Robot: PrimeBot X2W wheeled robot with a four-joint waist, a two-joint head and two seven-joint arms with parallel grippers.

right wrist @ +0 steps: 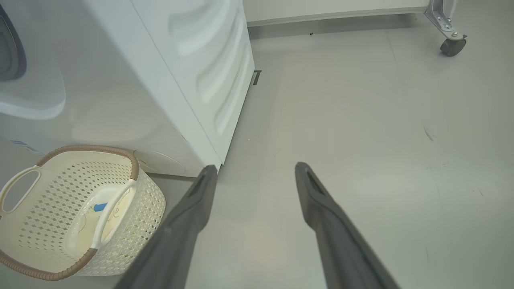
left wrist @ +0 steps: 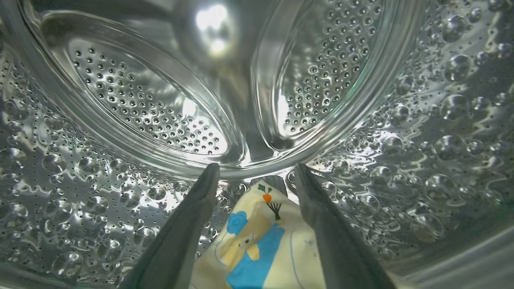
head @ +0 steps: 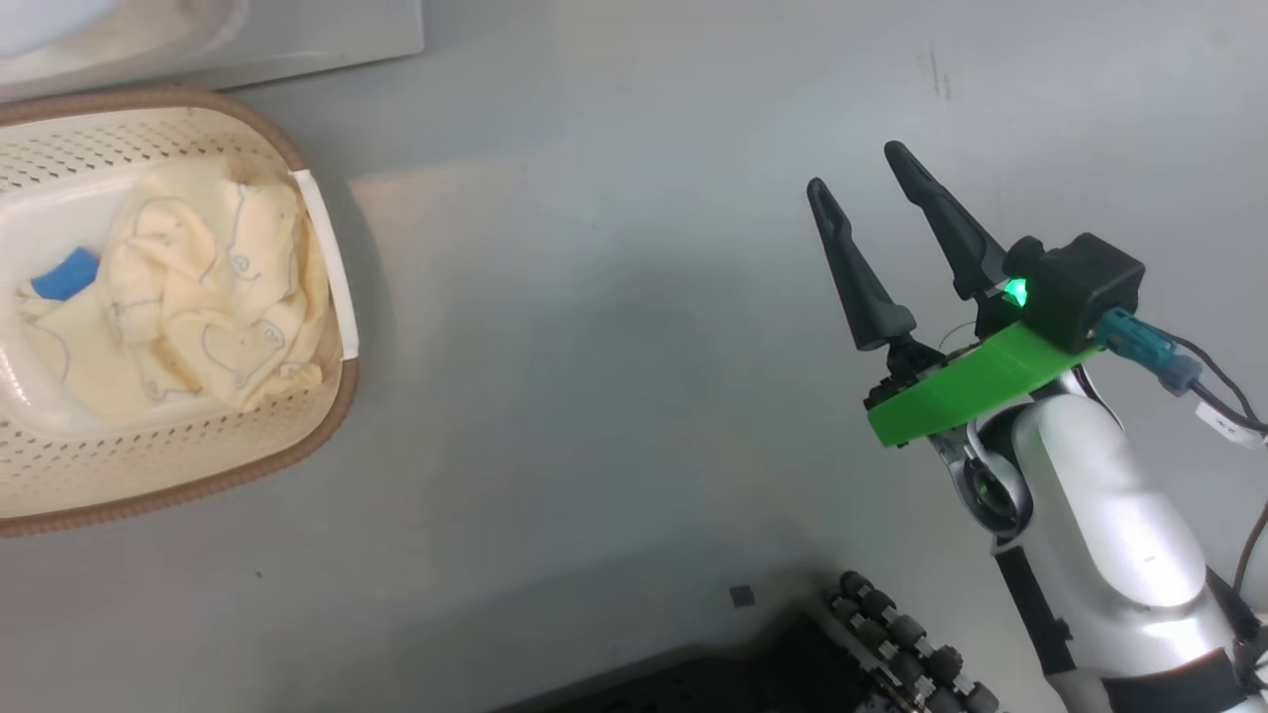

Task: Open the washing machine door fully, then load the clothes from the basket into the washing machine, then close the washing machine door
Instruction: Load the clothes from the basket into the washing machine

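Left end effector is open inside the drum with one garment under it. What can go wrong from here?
1. The printed garment lies right under the open left end effector, between its fingers. Pulling straight back may snag it and drag it out of the drum.
2. A cream garment sits in the basket. Skipping it would leave the load incomplete.
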